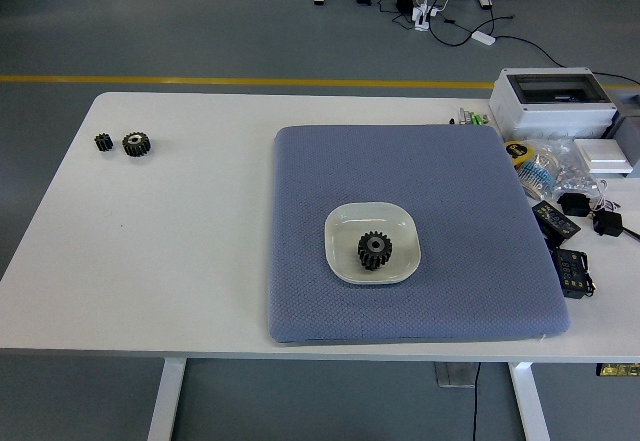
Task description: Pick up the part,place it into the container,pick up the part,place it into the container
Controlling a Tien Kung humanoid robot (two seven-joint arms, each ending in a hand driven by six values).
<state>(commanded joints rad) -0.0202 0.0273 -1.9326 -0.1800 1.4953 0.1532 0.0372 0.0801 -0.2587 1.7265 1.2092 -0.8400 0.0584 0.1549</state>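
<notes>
A black gear (374,250) lies inside a shallow white dish (347,227), toward the dish's front right. The dish rests near the middle of a blue-grey mat (420,171) on the white table (180,231). Two more black gears sit on the bare table at the far left: a larger one (136,143) and a small one (103,142) just left of it. Neither of my hands nor any arm shows in the head view.
At the table's right edge stand a white box with a dark window (552,99), a roll of tape (520,151), bagged small parts (566,169) and black adapters with cables (572,261). A yellow floor line (200,81) runs beyond the table.
</notes>
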